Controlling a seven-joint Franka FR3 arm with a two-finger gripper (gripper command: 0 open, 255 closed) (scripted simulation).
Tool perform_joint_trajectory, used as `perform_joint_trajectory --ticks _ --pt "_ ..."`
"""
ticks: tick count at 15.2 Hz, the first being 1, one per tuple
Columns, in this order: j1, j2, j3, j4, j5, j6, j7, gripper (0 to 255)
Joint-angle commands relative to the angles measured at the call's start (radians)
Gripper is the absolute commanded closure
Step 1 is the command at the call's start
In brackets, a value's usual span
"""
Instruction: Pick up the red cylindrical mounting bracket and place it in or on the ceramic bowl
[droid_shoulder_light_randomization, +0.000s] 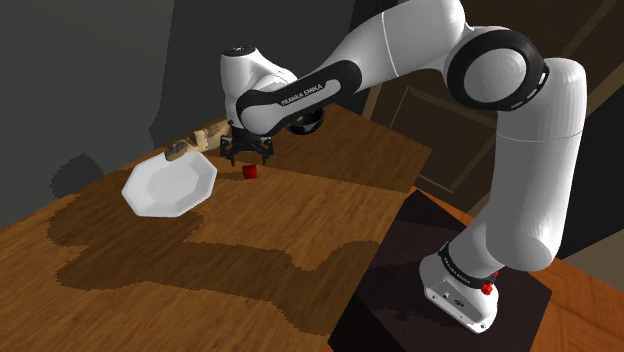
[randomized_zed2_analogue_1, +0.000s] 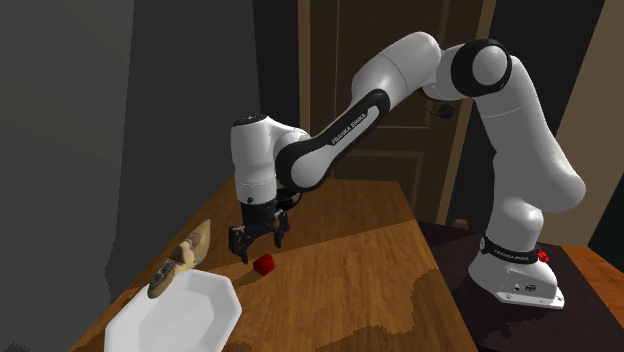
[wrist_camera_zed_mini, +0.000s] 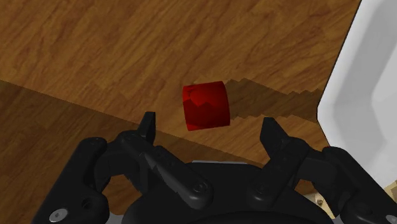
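A small red cylindrical bracket (droid_shoulder_light_randomization: 249, 172) lies on the wooden table, just off the white octagonal bowl (droid_shoulder_light_randomization: 168, 186) toward the shoulder view's right. My black gripper (droid_shoulder_light_randomization: 247, 150) hovers open a little above the bracket, pointing down and not touching it. From the second exterior view the gripper (randomized_zed2_analogue_1: 255, 240) hangs just above and left of the bracket (randomized_zed2_analogue_1: 264, 265), with the bowl (randomized_zed2_analogue_1: 180, 315) nearer the camera. Looking along the hand, the bracket (wrist_camera_zed_mini: 206, 105) lies on the wood just beyond the gap between the spread fingers of the gripper (wrist_camera_zed_mini: 210, 127), and the bowl's rim (wrist_camera_zed_mini: 366, 95) is beside it.
A tan, brush-like object (droid_shoulder_light_randomization: 195, 140) leans at the bowl's far rim, close to the gripper. The dark stand (droid_shoulder_light_randomization: 420, 280) sits at the table's near right corner. A dark wall runs along the table's far side, and a brown door (randomized_zed2_analogue_1: 400, 120) stands behind the arm.
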Motion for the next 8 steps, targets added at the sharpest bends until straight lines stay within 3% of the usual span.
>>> perform_joint_trajectory --ticks 1,3,4,8 --pt "0.000 0.000 0.000 0.000 0.000 0.000 0.000 0" --pt "0.000 0.000 0.000 0.000 0.000 0.000 0.000 0" --pt "0.000 0.000 0.000 0.000 0.000 0.000 0.000 255" --pt "0.000 0.000 0.000 0.000 0.000 0.000 0.000 255"
